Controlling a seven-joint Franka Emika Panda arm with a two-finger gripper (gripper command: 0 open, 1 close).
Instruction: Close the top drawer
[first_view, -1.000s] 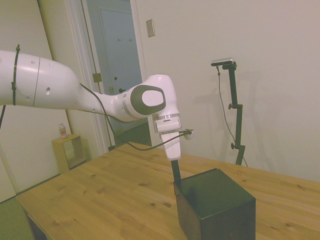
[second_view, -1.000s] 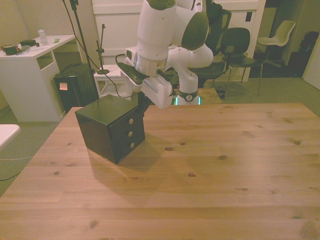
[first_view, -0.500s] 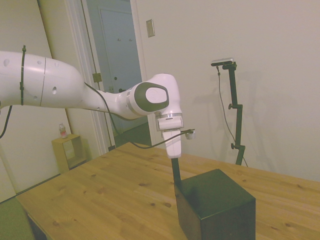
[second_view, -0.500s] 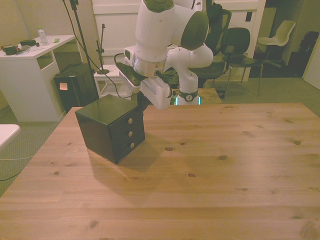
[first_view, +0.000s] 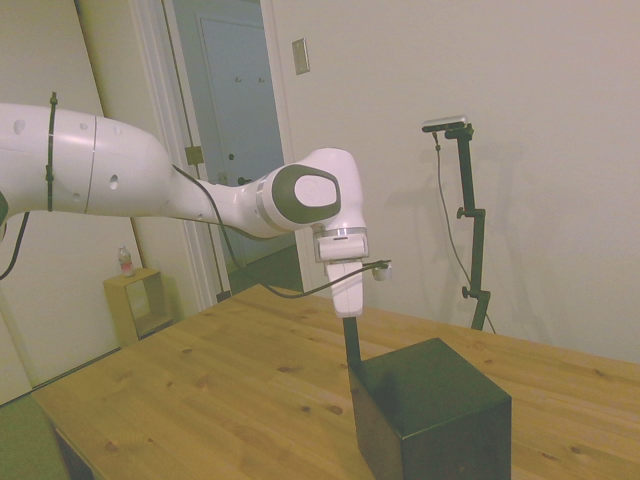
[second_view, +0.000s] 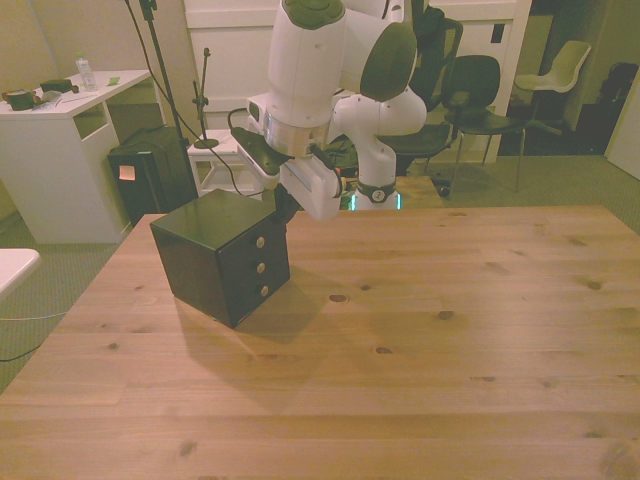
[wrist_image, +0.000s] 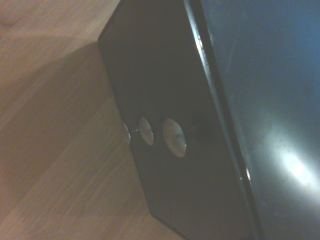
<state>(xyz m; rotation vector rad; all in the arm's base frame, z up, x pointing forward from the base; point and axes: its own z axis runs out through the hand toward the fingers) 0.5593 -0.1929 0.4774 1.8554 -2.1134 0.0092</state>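
On the tabletop (second_view: 420, 340), toward the front view's left, sits the cabinet (second_view: 205, 262), turned a bit so one corner points at the camera and the three drawer fronts face the front view's right. Top drawer (second_view: 256, 240) is the uppermost of the three, right under the glossy top panel (second_view: 208, 221), and its front looks flush with the two below it, so it reads as shut, no gap that I can make out. Each drawer has a small round pale knob, stacked in a neat column; the wrist view shows all three knobs (wrist_image: 174, 137) lined up on the glossy black face, with the darker top panel (wrist_image: 260, 90) running alongside, slightly blurry. The arm (second_view: 310, 70) hangs over the cabinet's back corner, and the tool (second_view: 281, 207) comes down just by the upper edge of that drawer front, on the far side of the cabinet. From the side view the tool (first_view: 351, 340) is a thin dark shape dropping straight down from the white wrist to the cabinet (first_view: 430, 420) at its top corner, seemingly touching it or just about. Honestly can't tell if the tool is spread or pressed together, since it shows as one dark bar in both views. A black cable (first_view: 300, 290) loops from the wrist back along the arm. Rest of the wood is bare pine with knots.
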